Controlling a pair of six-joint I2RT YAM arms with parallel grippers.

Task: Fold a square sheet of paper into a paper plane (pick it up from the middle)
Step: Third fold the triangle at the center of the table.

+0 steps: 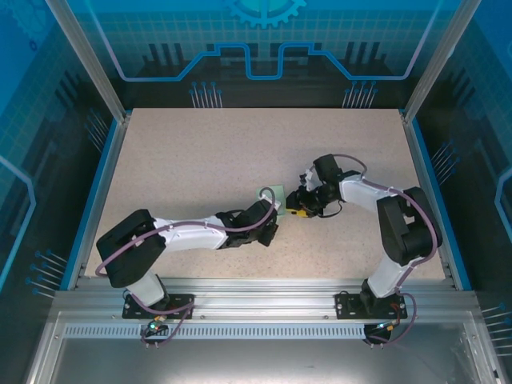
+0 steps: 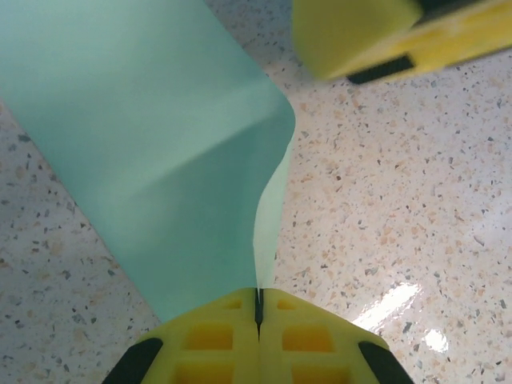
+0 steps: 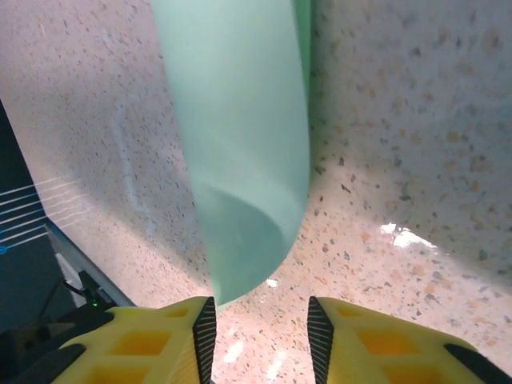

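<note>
Two pincers are hovering mid-table (image 1: 200, 152). The left pincer (image 2: 258, 308) is clamping the curled square sheet of paper (image 2: 144, 136) there; the right pincer (image 3: 260, 320) is gaping partway, empty. I'd be aligning edges before creasing.

The table (image 1: 200, 152) was viewed from above the near edge, looking far; the paper (image 2: 144, 160) was shared, at close range, by the 2 wrist views.

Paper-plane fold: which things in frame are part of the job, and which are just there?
Part of the job:
- thin pale mint-green paper sheet, curled over
- left gripper, shut on the sheet's edge
- right gripper, open just short of the sheet's curled end

Just there:
- speckled beige table top
- blue-patterned enclosure walls
</note>
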